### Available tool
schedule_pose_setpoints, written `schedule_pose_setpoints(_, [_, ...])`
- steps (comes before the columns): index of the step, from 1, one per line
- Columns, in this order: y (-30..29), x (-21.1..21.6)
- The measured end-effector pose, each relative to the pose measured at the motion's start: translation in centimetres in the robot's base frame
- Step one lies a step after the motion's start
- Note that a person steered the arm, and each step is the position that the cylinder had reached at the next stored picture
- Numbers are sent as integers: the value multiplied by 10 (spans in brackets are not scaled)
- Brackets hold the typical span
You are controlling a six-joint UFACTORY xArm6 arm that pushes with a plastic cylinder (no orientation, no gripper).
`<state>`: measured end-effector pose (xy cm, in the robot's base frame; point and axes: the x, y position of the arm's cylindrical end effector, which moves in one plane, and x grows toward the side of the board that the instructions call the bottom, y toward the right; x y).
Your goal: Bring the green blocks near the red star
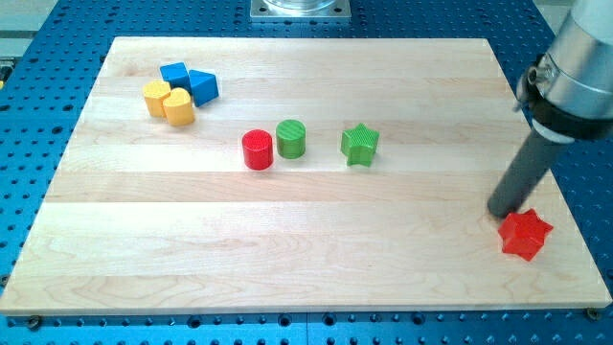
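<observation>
The red star [526, 235] lies near the view's bottom right corner of the wooden board [306, 249]. My tip [500, 213] rests just to the star's upper left, touching or almost touching it. The green star [360, 145] sits at the board's middle, well to the left of my tip. The green cylinder [291, 139] stands further left, right beside a red cylinder [257, 150].
At the view's top left sits a tight cluster: a blue block [174, 73], a blue triangular block [203, 86], a yellow block [157, 97] and a yellow heart-like block [179, 107]. A metal mount [300, 9] is at the view's top.
</observation>
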<state>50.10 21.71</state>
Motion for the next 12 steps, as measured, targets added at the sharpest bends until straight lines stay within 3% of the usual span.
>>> schedule_pose_setpoints(1, [-104, 3])
schedule_pose_setpoints(2, [-164, -32])
schedule_pose_setpoints(4, [-190, -109])
schedule_pose_setpoints(5, [-147, -127])
schedule_pose_setpoints(6, [-91, -99])
schedule_pose_setpoints(8, [-36, -5])
schedule_pose_setpoints(11, [-50, -22])
schedule_pose_setpoints(12, [-60, -47])
